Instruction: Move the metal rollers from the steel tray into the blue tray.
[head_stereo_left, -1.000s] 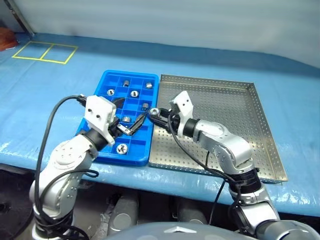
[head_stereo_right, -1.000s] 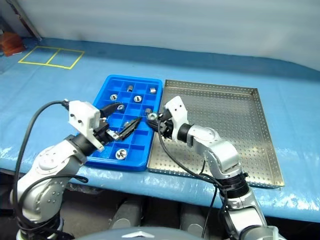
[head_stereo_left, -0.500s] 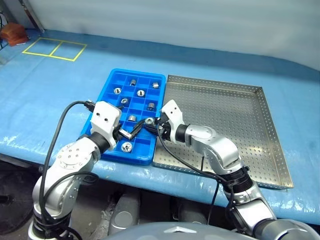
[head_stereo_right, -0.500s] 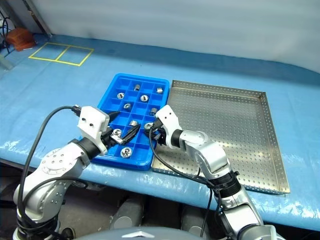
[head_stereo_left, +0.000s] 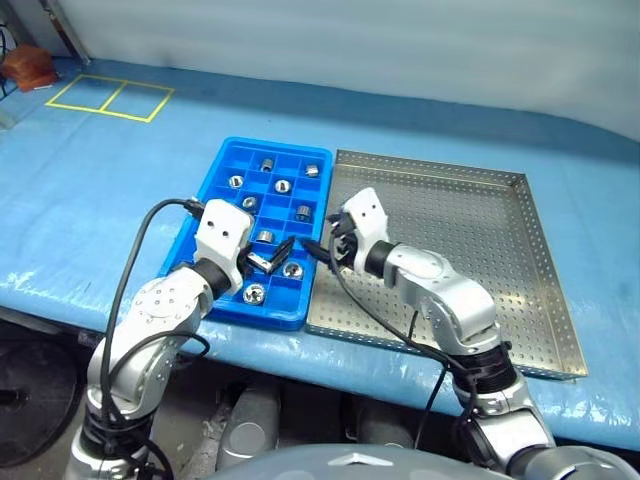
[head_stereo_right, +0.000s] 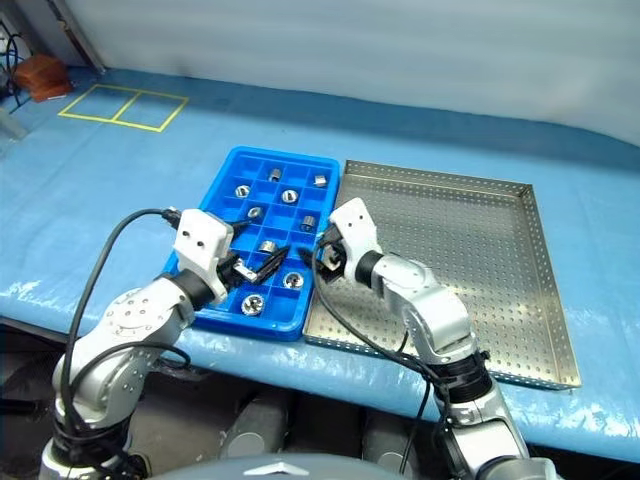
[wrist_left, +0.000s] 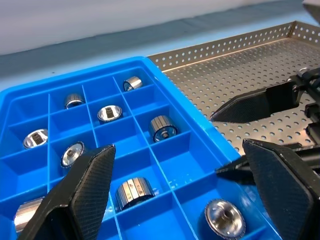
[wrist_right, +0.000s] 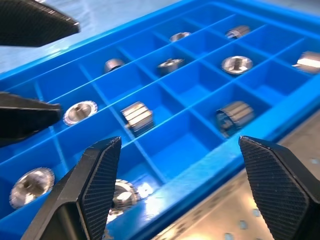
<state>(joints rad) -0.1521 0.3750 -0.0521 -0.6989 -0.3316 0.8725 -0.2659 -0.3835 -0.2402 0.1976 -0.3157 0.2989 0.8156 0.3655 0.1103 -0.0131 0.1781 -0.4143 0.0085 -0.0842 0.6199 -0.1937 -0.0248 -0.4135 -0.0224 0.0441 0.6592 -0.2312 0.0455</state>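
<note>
We counted nine metal rollers (head_stereo_left: 292, 270) in the blue tray (head_stereo_left: 226, 160); the steel tray (head_stereo_left: 470, 230) beside it held none, so we judged the transfer finished. Left gripper (head_stereo_left: 262, 252) and right gripper (head_stereo_left: 322, 246): spread wide, empty, the left over the blue tray, the right at the trays' shared edge.

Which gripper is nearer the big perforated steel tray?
Right. The right gripper hangs at the perforated steel tray's edge; the left gripper hovers over the blue compartment tray.

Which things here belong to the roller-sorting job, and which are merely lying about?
Job:
- metal rollers
- blue tray
- steel tray
- left end effector
- right end effector

Lying about:
- yellow tape squares
- blue table cover
</note>
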